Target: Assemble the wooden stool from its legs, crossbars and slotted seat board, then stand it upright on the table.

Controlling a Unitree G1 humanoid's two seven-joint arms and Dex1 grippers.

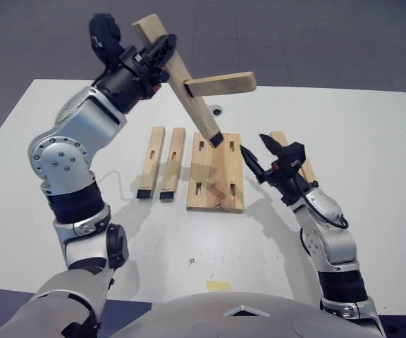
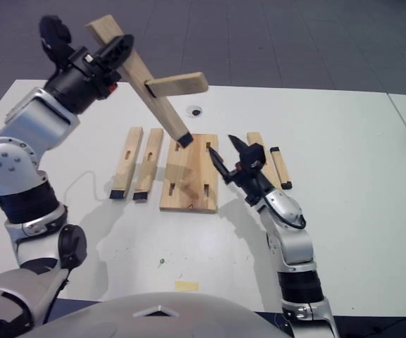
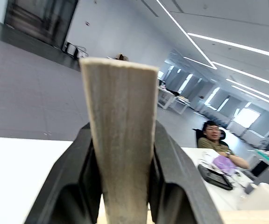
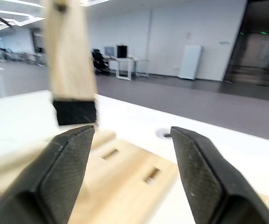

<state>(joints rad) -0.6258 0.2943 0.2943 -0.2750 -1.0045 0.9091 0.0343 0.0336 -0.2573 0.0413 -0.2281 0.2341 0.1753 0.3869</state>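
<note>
A white table [image 1: 372, 141] is filling the middle of the head view, with grey floor behind it. The slotted seat board [image 1: 216, 184] is lying flat at the centre of the frame. Two loose legs [image 1: 162, 162] are lying side by side just to its left, and two more sticks [image 2: 281, 169] are lying to its right.

The left gripper [image 1: 157, 56], in the upper left of the frame, is clamping the top end of a leg [image 1: 189, 91] that has a crossbar [image 1: 220, 84] sticking out to the right from partway down it. The leg's long axis is slanting down from the upper left to the centre, and its black-capped foot [image 1: 216, 139] is pointing at the board's far edge, near the upper left slot [image 1: 201, 144]. Whether the foot is touching the board or hanging just above it cannot be told.

The right gripper [image 1: 252, 141] is hovering just beside the board's right edge, its jaws spread wide and gripping nothing. It is pointing toward the foot.

Seating the leg likely means tipping it upright over the slot, and the right arm is the nearer one for steadying the foot or the board.
</note>
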